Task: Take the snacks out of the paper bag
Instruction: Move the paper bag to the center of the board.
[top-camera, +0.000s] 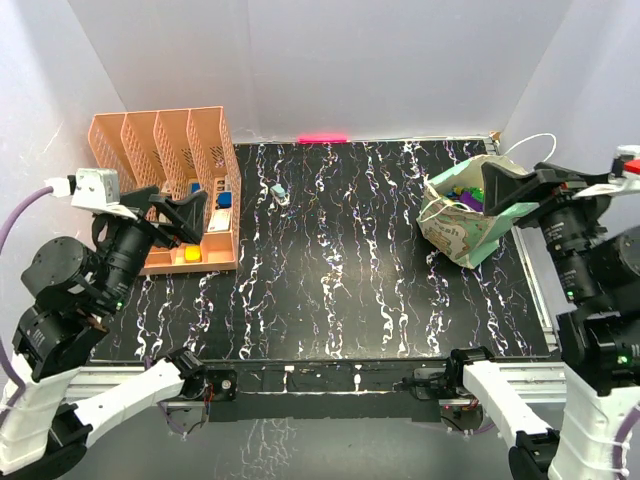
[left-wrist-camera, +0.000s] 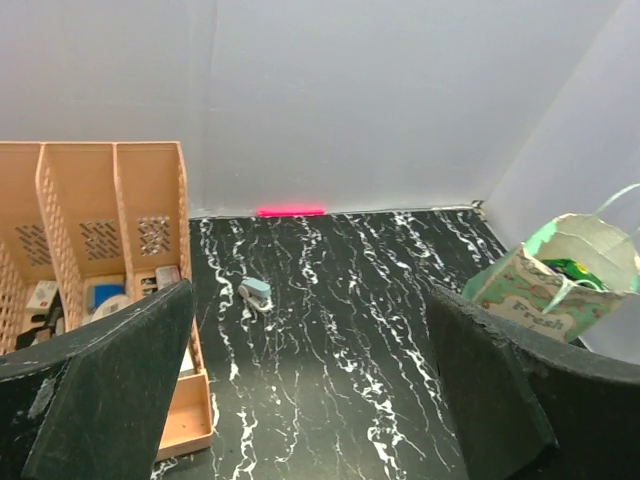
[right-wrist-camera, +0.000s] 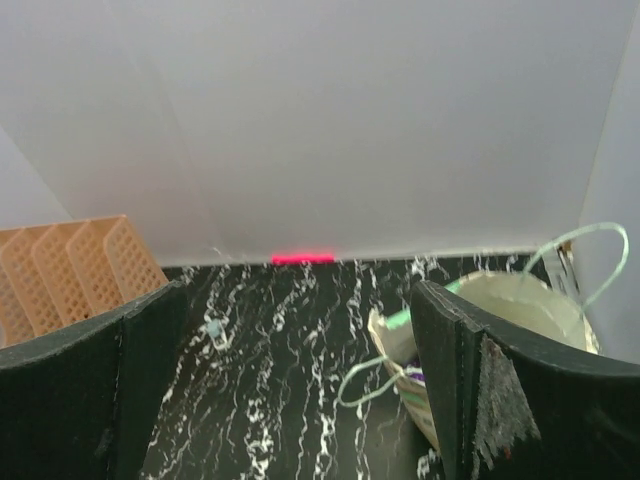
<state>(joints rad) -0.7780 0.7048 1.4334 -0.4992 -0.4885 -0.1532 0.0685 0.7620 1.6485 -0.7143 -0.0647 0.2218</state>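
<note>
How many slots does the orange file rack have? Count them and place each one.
4, side by side in the orange file rack at the far left: leftmost slot, second, third, rightmost slot. The left gripper hides part of their fronts.

Left gripper (top-camera: 165, 205) splayed; right gripper (top-camera: 498, 190) splayed

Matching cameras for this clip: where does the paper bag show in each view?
Top external: paper bag far right, just above middle.
Left wrist: paper bag at right edge, mid-height.
Right wrist: paper bag lower right.
Shared landmark: pink strip, left of the bag in all three.
</note>
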